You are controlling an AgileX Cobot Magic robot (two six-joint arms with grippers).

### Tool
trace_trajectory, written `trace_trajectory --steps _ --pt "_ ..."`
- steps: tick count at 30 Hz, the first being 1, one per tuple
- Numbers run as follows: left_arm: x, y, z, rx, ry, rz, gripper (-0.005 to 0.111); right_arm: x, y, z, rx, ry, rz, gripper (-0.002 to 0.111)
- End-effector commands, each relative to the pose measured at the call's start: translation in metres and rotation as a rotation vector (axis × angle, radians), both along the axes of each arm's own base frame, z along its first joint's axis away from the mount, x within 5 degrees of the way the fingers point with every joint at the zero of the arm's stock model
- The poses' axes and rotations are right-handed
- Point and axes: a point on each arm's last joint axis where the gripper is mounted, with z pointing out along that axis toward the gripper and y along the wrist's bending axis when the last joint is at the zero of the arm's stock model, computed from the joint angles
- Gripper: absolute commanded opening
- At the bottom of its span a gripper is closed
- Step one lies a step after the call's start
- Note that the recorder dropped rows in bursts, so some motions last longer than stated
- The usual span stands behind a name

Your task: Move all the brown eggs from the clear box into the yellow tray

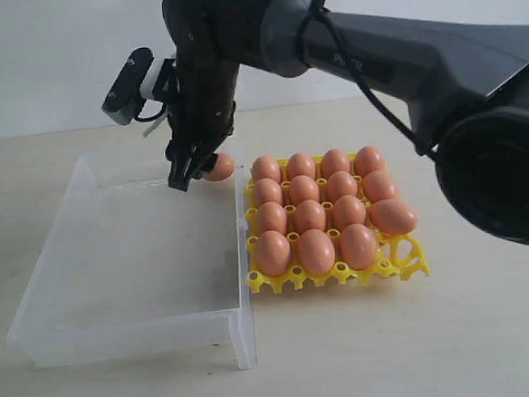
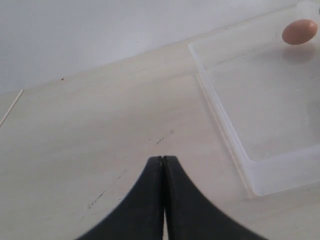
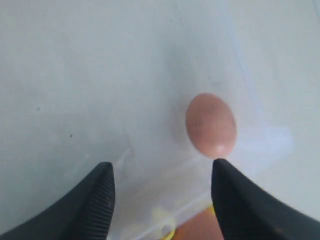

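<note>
One brown egg [image 1: 219, 167] lies in the far right corner of the clear box [image 1: 45, 309]. It also shows in the left wrist view as the egg [image 2: 300, 31] and in the right wrist view as the egg [image 3: 211, 125]. My right gripper [image 1: 183, 177] reaches across into that corner and stands open, empty, with the egg just beyond one fingertip [image 3: 222, 172]. The yellow tray [image 1: 412, 263] right of the box holds several brown eggs [image 1: 315, 249]; one egg [image 1: 393, 215] lies sideways on its right edge. My left gripper [image 2: 163, 159] is shut, empty, over bare table beside the box wall [image 2: 225, 135].
The right arm's dark body [image 1: 436, 59] stretches over the tray from the right. The tray's front right cup [image 1: 405, 259] has no egg in it. A corner of the tray [image 3: 167, 231] and one of its eggs [image 3: 197, 227] show past the box wall. A white wall stands behind the table.
</note>
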Motion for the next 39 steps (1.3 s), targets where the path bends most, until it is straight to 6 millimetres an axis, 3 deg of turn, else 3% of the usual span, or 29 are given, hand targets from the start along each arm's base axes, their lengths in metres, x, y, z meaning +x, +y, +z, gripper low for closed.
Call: trace_trajectory --steps 1,6,11,16,24,31,39 --pt "0.0 0.0 0.002 -0.006 -0.018 0.0 0.0 0.017 0.01 -0.019 0.049 -0.117 0.07 0.055" --pt "0.0 0.0 0.002 -0.006 -0.018 0.0 0.0 0.032 0.002 -0.045 -0.084 -0.194 0.166 0.056" --pt "0.0 0.0 0.002 -0.006 -0.018 0.0 0.0 0.033 0.004 -0.045 -0.057 -0.204 0.151 0.056" --pt "0.0 0.0 0.002 -0.006 -0.018 0.0 0.0 0.034 0.005 -0.045 0.053 -0.178 -0.054 0.055" --pt "0.0 0.0 0.002 -0.006 -0.018 0.0 0.0 0.035 0.003 -0.052 -0.025 -0.214 -0.065 0.055" --pt "0.0 0.0 0.002 -0.006 -0.018 0.0 0.0 0.028 0.004 -0.057 0.071 -0.087 -0.214 0.055" --pt "0.0 0.0 0.002 -0.006 -0.018 0.0 0.0 0.028 0.004 -0.057 0.081 -0.077 -0.212 0.055"
